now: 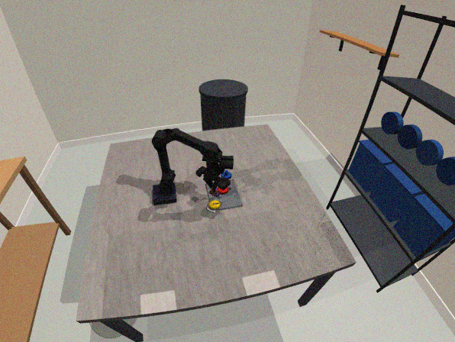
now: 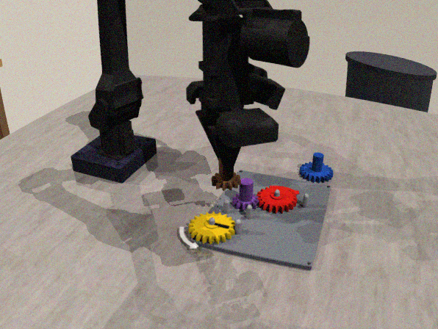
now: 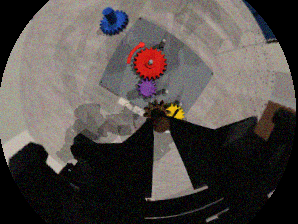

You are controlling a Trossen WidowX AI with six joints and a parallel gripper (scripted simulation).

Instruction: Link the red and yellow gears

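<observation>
My gripper is shut on the brown gear by its handle and holds it above the back left edge of the grey board. The purple gear sits on a peg beside the red gear, touching or nearly touching it. The yellow gear is on its peg at the board's left corner, with the white arrow beside it. Empty pegs stand near the purple and red gears. The red arrow shows beside the red gear.
The blue gear stands upright on the table behind the board, its handle up. The arm's base is left of the board. A shelf rack stands beyond the table.
</observation>
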